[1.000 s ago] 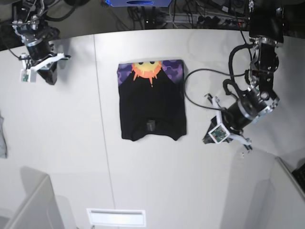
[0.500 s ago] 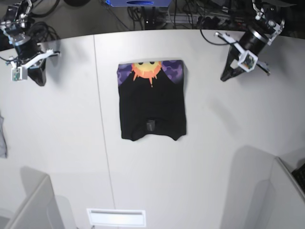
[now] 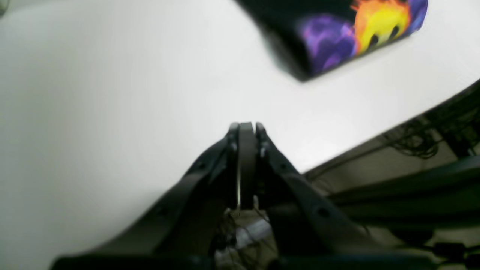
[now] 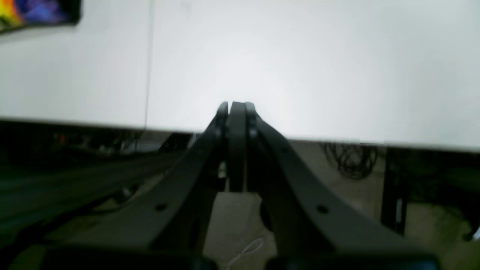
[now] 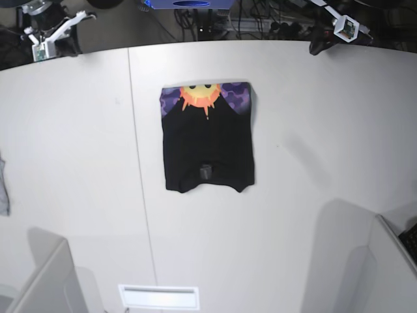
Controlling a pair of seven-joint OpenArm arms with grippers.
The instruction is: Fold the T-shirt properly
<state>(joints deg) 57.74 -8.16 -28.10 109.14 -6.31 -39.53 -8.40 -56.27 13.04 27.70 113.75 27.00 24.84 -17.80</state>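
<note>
The black T-shirt (image 5: pixel 207 140) lies folded into a rectangle at the middle of the white table (image 5: pixel 313 130). A band of orange sun and purple camouflage print runs along its far edge. My left gripper (image 5: pixel 317 44) is shut and empty at the table's far right edge, well away from the shirt. In the left wrist view the gripper (image 3: pixel 245 127) hangs over the table edge, with the shirt's printed corner (image 3: pixel 337 33) at top right. My right gripper (image 5: pixel 68 44) is shut and empty at the far left edge. The right wrist view shows it (image 4: pixel 234 107) closed, with the shirt (image 4: pixel 37 13) at top left.
A grey cloth scrap (image 5: pixel 3 189) lies at the table's left edge. A seam (image 5: pixel 140 182) runs down the table left of the shirt. Grey partitions stand at the near left (image 5: pixel 45 274) and near right (image 5: pixel 384 261). Cables (image 5: pixel 260 19) lie behind the far edge.
Both arms have drawn back to the table's far edge. The left arm rose from beside the shirt's near right to the far right corner. The shirt has not moved.
</note>
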